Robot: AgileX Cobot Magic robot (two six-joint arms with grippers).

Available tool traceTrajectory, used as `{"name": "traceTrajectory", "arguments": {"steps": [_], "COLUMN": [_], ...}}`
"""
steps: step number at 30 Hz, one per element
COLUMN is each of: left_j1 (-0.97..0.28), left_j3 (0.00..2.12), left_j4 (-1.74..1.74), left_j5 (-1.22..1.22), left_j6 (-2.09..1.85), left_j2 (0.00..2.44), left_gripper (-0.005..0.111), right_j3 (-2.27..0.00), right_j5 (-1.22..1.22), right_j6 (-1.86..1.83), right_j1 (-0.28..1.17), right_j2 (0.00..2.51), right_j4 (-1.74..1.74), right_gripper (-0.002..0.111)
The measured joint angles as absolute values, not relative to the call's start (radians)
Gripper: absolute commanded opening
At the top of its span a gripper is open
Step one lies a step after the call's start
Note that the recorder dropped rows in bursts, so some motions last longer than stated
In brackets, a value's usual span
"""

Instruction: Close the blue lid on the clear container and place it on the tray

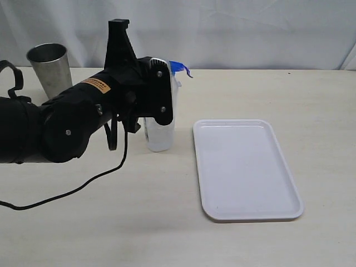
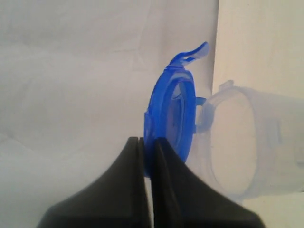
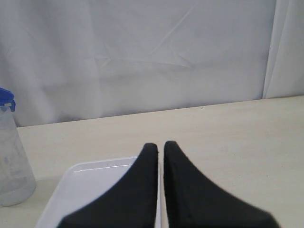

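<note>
Item: the clear container (image 1: 160,133), standing upright on the worktop (image 1: 167,222) just beside the tray (image 1: 245,167), off its far left corner and not on it; long axis vertical. The blue lid (image 1: 179,68) is not closed: it is raised at the container's mouth on the tray side, one flap pointing sideways. An orange label (image 1: 97,84) sits on the left arm, its writing too small to read. The steel cup (image 1: 50,67) is well apart from the tray, beyond the container. The left wrist view alone shows the lid (image 2: 173,118) edge-on beside the container's open mouth (image 2: 237,147), with the left tool (image 2: 148,140) closed at the lid's rim, pinching it. The right wrist view alone shows the right tool (image 3: 160,145), closed and empty, over the tray (image 3: 95,185).
</note>
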State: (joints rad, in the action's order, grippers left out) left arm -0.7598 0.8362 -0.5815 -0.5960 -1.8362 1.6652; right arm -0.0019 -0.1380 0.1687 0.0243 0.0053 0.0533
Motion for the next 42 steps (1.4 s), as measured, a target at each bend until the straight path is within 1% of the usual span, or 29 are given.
{"name": "traceTrajectory", "arguments": {"steps": [15,27,42], "left_j1": [-0.766,-0.766,-0.766], "left_j3": [0.831,0.831,0.831], "left_j4": [-0.649,-0.655,-0.660], "left_j5": [-0.547,-0.457,-0.443], "left_j6": [-1.834,-1.860,-1.863], "left_j2": [1.665,1.665,1.665], "left_gripper": [0.000,0.000,0.000], "right_j3": [-0.002,-0.002,-0.002], "right_j5": [-0.138,-0.140,-0.140], "right_j6": [0.169,0.169,0.169], "right_j1": [0.024,0.024,0.024], "right_j2": [0.005,0.005,0.005], "right_j4": [0.053,0.053,0.053], "right_gripper": [0.005,0.005,0.005]}}
